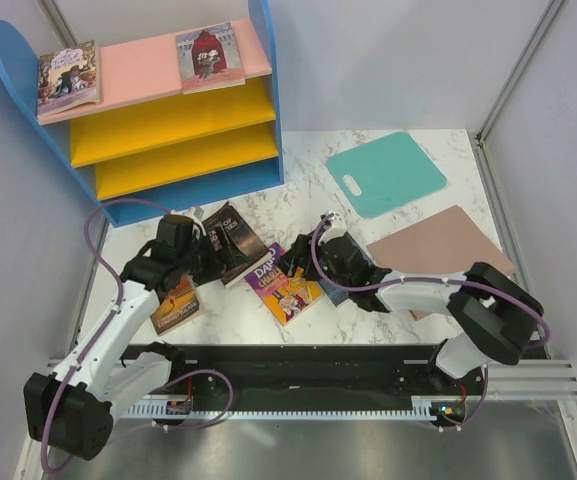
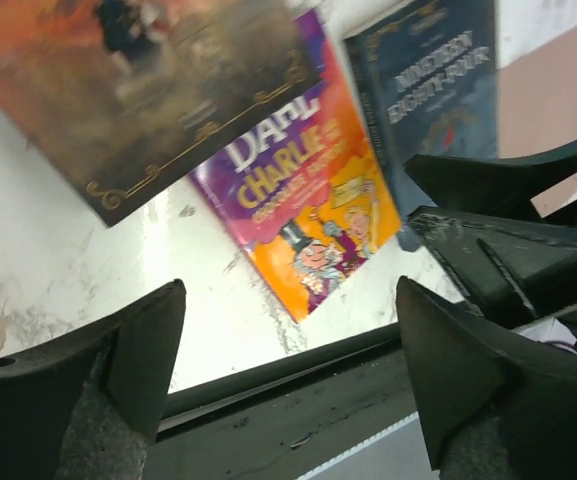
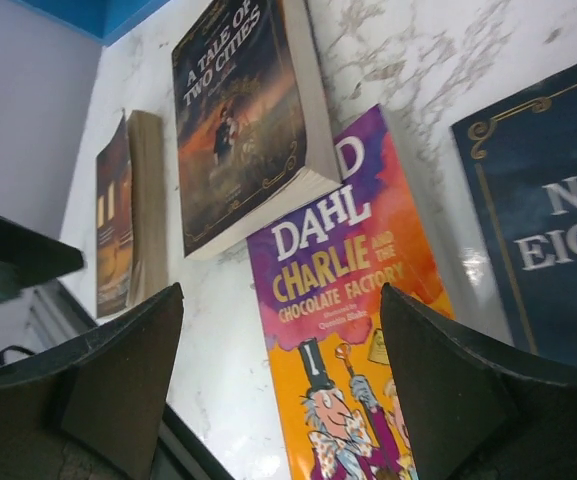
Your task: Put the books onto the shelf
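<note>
Hovering just left of the Dahl book, the left hand is released. The right hand, right of that book, is released too.

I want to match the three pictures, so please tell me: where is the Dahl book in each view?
Top external: the Dahl book lies in the centre, slightly low.
Left wrist: Dahl book in the upper centre, tilted.
Right wrist: Dahl book in the lower centre.
Shared landmark: the Tale of Two Cities book, whose corner overlaps the Dahl book's top edge.
</note>
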You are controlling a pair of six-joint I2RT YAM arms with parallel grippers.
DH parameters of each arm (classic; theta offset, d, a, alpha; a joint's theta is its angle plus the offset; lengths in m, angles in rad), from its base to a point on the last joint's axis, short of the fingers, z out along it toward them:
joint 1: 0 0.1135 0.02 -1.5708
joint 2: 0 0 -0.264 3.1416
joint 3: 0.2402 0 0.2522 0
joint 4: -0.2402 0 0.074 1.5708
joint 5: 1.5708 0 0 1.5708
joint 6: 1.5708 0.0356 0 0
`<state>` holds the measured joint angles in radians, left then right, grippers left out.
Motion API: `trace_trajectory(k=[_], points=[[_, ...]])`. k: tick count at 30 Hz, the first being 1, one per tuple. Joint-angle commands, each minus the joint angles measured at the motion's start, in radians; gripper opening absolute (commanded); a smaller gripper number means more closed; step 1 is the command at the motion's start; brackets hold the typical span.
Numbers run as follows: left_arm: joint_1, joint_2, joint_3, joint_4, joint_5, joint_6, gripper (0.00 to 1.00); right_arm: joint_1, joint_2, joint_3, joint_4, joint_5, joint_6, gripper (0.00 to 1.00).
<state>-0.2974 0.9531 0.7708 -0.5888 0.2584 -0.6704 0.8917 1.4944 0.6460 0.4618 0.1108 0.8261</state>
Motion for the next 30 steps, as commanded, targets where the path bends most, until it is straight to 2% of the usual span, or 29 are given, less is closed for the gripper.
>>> trace_trajectory(k=[1,3,9,17,22,26,30], points=[[0.004,-0.056,-0.085,0.040,-0.079,-0.152,0.95,-0.010,0.147,0.036,0.250,-0.221,0.125,0.86],[0.006,-0.085,-0.113,0.032,-0.123,-0.187,0.98,-0.020,0.223,0.063,0.302,-0.252,0.146,0.86],[0.004,-0.125,-0.174,0.006,-0.186,-0.236,0.98,-0.040,0.389,0.080,0.558,-0.341,0.277,0.85],[0.004,-0.157,-0.318,0.115,-0.251,-0.340,0.96,-0.065,0.489,0.055,0.767,-0.349,0.392,0.85],[0.004,-0.100,-0.361,0.167,-0.254,-0.383,0.95,-0.069,0.533,0.020,0.880,-0.338,0.439,0.84],[0.004,-0.060,-0.467,0.379,-0.214,-0.437,0.94,-0.074,0.540,0.001,0.939,-0.338,0.459,0.84],[0.004,-0.005,-0.539,0.523,-0.193,-0.498,0.93,-0.080,0.526,-0.025,0.951,-0.336,0.458,0.85]])
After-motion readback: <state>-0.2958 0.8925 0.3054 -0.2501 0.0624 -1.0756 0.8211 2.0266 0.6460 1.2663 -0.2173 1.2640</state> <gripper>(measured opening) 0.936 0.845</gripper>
